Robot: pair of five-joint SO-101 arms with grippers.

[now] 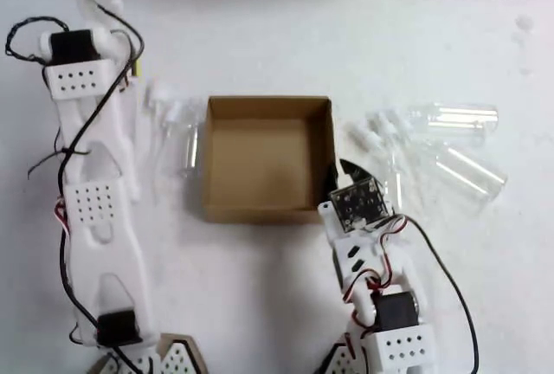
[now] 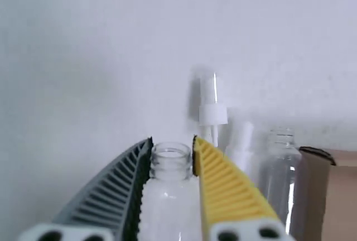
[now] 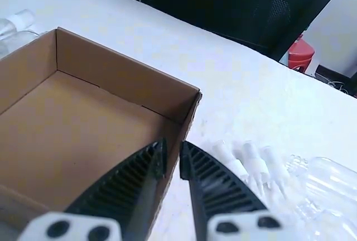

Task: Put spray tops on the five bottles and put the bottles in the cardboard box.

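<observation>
The cardboard box (image 1: 260, 166) sat open at the centre of the white table (image 1: 260, 45) in the high view, with only its brown floor showing inside. The left arm (image 1: 86, 183) stretched along the left side of that frame from bottom to top. In its wrist view, the left gripper (image 2: 172, 147) had its grey and yellow fingers clamped on the neck of a clear bottle (image 2: 167, 202) whose mouth was uncapped. Just past that mouth lay a white spray top (image 2: 213, 112), and beside it were a second spray top (image 2: 241, 140) and another clear bottle (image 2: 280, 165) next to the box wall. In the high view this other bottle (image 1: 184, 145) lay just left of the box, with loose spray tops (image 1: 162, 97) near it toward the upper left. The right gripper (image 1: 349, 171) hung at the box's lower right corner. In its wrist view the black fingers (image 3: 139, 177) were all but together, with a slim gap at the tips and nothing held. To the right of the box lay more spray tops (image 1: 374, 136), and beyond them, toward the right edge, were two clear bottles on their sides, one higher in the frame (image 1: 459, 118) and one lower (image 1: 467, 173).
</observation>
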